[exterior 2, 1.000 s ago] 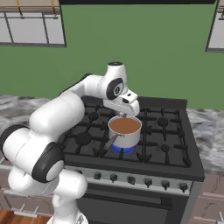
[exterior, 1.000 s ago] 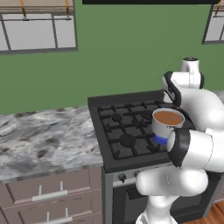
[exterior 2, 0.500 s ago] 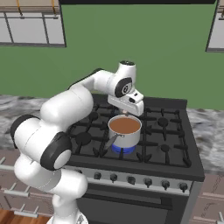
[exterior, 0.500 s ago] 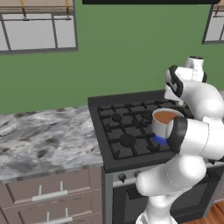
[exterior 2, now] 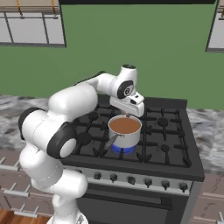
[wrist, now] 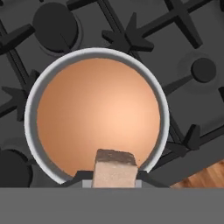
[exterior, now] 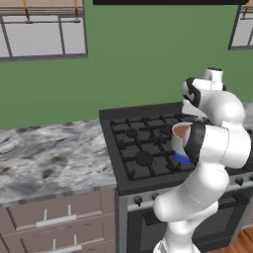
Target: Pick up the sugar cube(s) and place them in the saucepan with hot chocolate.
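Observation:
The saucepan (wrist: 97, 51) is a shiny steel pan full of smooth reddish-brown hot chocolate, seen from straight above in the hand view. It stands on a front burner of the stove (exterior 2: 124, 136), with a blue flame under it. In the left base view the saucepan (exterior: 179, 134) is partly hidden behind my arm. My gripper (wrist: 114, 178) hangs over the pan's rim, shut on the pale tan sugar cube (wrist: 114, 168). In the right base view the gripper (exterior 2: 128, 113) points down just above the pan's far edge.
The black stove (exterior 2: 173, 146) has raised grates and several burners around the pan. A row of knobs (exterior 2: 144, 181) runs along its front. A grey marble counter (exterior: 49, 158) with drawers lies to the left, and a green wall stands behind.
My hand has shifted slightly right over the pan's far rim, and the arm's elbow has swung round. The cube stays gripped and the saucepan has not moved.

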